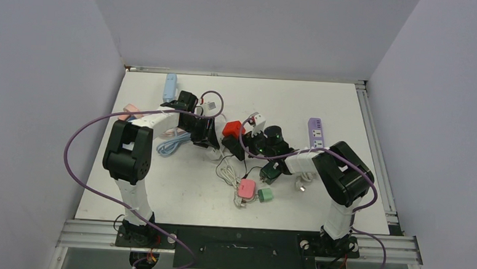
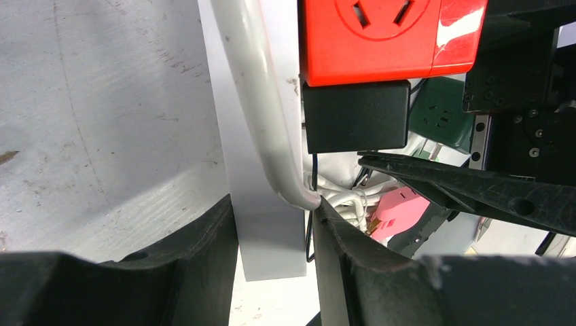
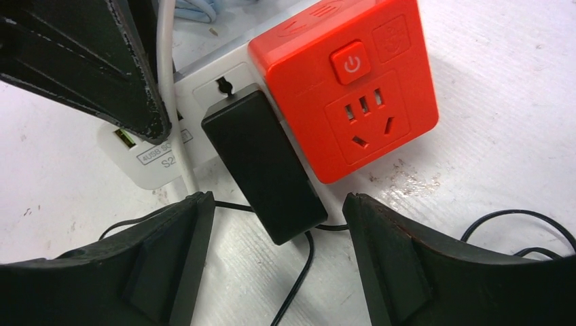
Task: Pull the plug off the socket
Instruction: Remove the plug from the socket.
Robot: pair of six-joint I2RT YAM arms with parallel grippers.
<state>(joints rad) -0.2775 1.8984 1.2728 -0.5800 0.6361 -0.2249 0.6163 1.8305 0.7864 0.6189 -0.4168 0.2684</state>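
Plug (image 3: 265, 170) is sitting in the power strip (image 3: 153, 159) at mid-desk (image 1: 342, 109), touching the cube socket (image 3: 346, 88) beside it. A square adapter (image 1: 246, 188) is lying nearer the arm bases, with a smaller adapter (image 1: 265, 194) just right of it. A second strip (image 1: 315, 133) is lying right of the cluster, and a third strip (image 1: 170, 88) is lying at the far left.

white strip (image 3: 155, 161) "4USB", red adapter (image 3: 380, 95) power sign

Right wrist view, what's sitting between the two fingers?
The lower end of the black plug lies between the right fingers, with a gap on each side, and its thin black cord trails over the white table. The right wrist view shows this.
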